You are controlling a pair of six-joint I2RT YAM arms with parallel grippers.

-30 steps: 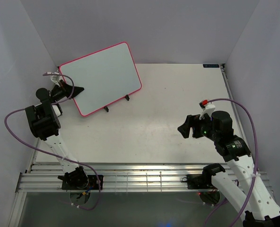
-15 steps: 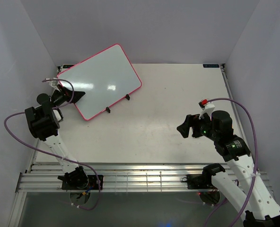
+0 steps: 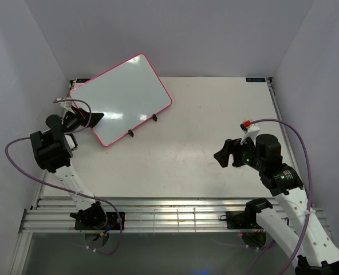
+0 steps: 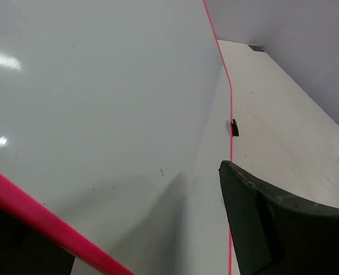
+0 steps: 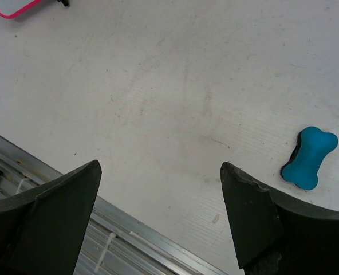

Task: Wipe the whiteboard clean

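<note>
- Large pink-framed rectangular whiteboard (image 3: pixel 121 99) stands propped at the bench's (image 3: pixel 215 143) far-left corner; surface reads clean.
- Left gripper (image 3: pixel 85 120) has just let go of the board's near-left edge; jaws now wide, board rotated slightly.
- Right gripper (image 5: pixel 158 215) open, empty, near the blue bone-shaped eraser (image 5: pixel 309 157).
- Judgement: erasing looks finished.

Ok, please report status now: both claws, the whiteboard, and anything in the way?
Left claw open at whiteboard edge, not gripping. Right claw open, empty, over table. Board face clean. Blue eraser lying unused on table.
</note>
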